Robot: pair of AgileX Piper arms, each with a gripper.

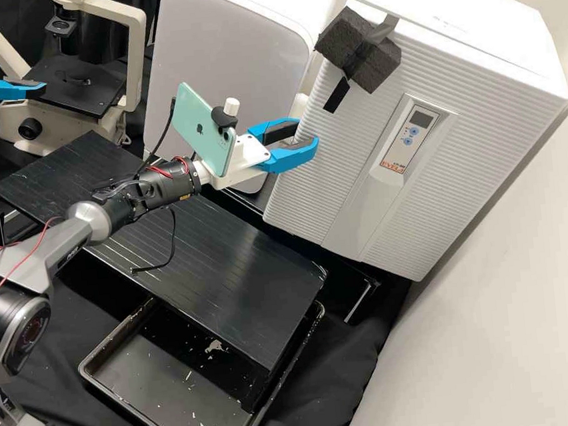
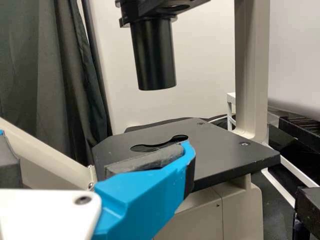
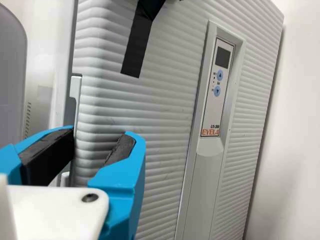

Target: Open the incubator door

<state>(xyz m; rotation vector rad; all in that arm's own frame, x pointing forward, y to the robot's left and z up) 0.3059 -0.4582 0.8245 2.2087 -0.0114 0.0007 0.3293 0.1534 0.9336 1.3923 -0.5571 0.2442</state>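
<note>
Item: white box-shaped incubator with a ribbed front (image 1: pixel 378 217), standing at the far side of the bench in the high view. Its white ribbed door (image 3: pixel 165 115) appears shut, the front lying flush, with a grey control panel (image 3: pixel 217 90) set into it.

Right gripper, white with two bright blue fingers (image 3: pixel 102 137): at the door's side edge, one toward the edge's outer side and the other over the ribbed face. Whether it has hold of the door's edge, or either pad touches the door, cannot be told.

Left gripper, of the same pattern (image 1: pixel 15 65): beside the cream-and-black microscope (image 1: pixel 88 88), fingers spread wide, nothing between them. It seems to have no part in this step.

Progress, as judged: approach made, opening not yet begun. Outstanding: the release of the door from its frame and the outward swing.
</note>
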